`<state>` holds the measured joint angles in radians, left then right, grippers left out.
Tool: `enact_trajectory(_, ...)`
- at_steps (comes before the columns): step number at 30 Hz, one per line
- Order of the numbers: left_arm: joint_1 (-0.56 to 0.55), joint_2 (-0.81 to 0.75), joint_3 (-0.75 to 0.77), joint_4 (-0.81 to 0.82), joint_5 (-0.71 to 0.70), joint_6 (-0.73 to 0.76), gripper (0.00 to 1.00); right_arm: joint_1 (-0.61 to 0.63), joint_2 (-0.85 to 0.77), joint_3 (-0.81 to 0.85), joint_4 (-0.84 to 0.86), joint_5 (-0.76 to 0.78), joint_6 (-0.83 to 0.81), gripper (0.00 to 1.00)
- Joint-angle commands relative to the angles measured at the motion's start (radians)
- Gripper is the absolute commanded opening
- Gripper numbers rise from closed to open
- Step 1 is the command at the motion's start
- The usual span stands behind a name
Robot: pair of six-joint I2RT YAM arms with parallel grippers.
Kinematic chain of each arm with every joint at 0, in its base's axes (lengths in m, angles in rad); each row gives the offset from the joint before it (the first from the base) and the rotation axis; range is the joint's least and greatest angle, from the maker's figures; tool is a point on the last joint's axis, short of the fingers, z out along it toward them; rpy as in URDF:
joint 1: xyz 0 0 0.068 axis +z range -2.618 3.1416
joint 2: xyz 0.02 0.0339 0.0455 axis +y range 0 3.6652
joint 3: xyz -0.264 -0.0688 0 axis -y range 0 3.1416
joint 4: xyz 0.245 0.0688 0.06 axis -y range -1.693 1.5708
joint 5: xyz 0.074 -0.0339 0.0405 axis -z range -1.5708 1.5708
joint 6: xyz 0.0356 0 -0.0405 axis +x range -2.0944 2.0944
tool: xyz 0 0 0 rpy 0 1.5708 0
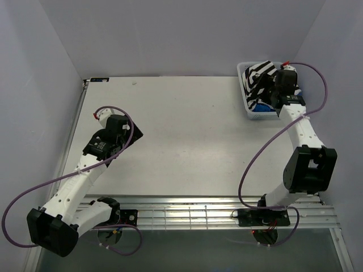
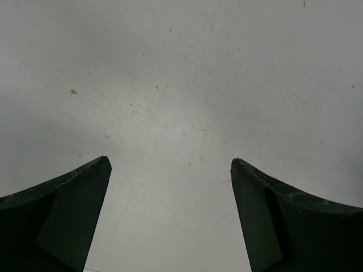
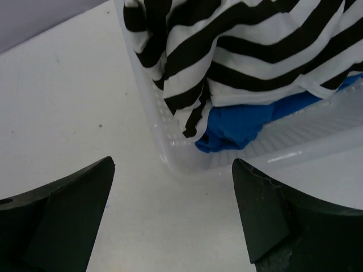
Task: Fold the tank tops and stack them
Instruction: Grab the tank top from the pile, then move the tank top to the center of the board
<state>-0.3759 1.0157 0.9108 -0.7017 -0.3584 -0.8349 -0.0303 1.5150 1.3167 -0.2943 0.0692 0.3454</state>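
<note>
The left arm [image 1: 76, 184] and right arm [image 1: 302, 129] wear white shells with black joint blocks. A purple cable [image 1: 249, 164] loops off each. The left gripper [image 2: 170, 163] has dark wedge-shaped fingers [image 2: 62, 221], possibly greenish plastic.

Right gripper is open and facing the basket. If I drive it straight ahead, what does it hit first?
The right gripper would likely meet the near corner wall of the white basket first, with the striped top draped just beyond it; depth is unclear.

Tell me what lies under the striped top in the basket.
A bright blue top bunches beneath the striped top, inside the white basket. Whatever lies deeper is hidden by the stripes.
</note>
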Motion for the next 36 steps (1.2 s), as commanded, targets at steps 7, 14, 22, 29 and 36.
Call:
enact_trajectory(7, 0.005, 0.032, 0.051, 0.045, -0.024, 0.019, 0.98, 0.004, 0.396, 0.389, -0.025, 0.138, 0.014, 0.95)
enact_trajectory(14, 0.005, 0.07, 0.08, 0.047, -0.027, 0.039, 0.98, 0.012, 0.525, 0.601, -0.045, 0.135, 0.014, 0.08)
enact_trajectory(22, 0.005, 0.043, 0.076, 0.057, -0.001, 0.046, 0.98, 0.159, 0.232, 0.585, -0.091, -0.012, -0.043, 0.08)
enact_trajectory(29, 0.006, 0.003, 0.094, 0.054, 0.012, 0.074, 0.98, 0.36, 0.111, 0.713, -0.187, -0.201, 0.018, 0.08)
enact_trajectory(36, 0.005, -0.066, 0.091, 0.031, 0.019, 0.077, 0.98, 0.408, -0.002, 0.532, -0.1, -0.459, 0.115, 0.08)
